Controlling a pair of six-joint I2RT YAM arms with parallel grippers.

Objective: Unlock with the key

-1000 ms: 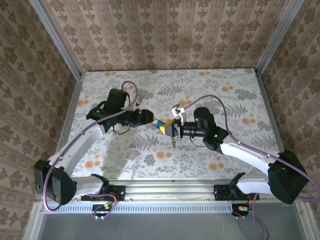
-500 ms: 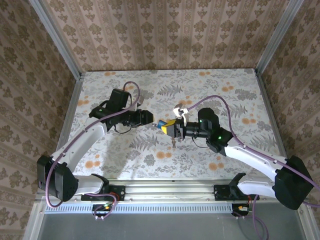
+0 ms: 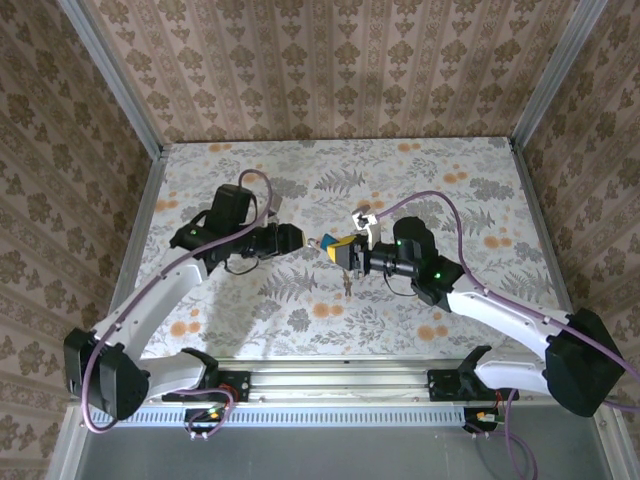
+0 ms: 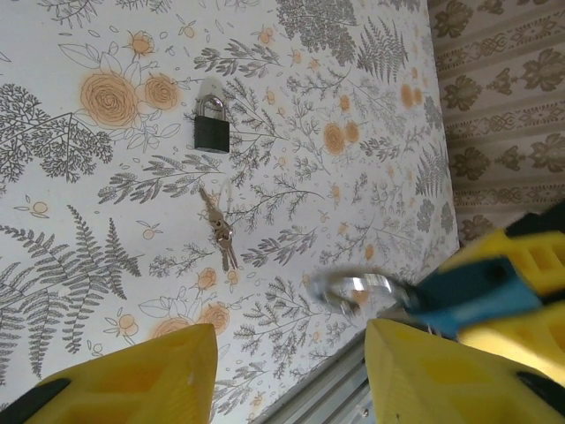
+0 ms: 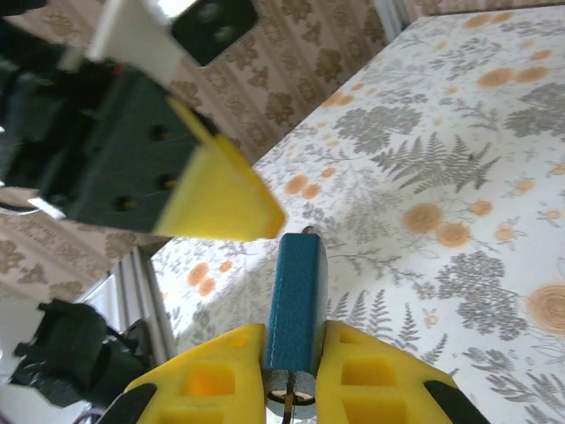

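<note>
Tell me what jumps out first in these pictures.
The two arms meet mid-table: the right gripper clamps a blue padlock above the table, its shackle pointing at the open left gripper. On the floral cloth below lie a black padlock and a few keys, a little apart from each other.

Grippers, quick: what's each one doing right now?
Left gripper: open, holding nothing.
Right gripper: shut on the blue padlock.
</note>
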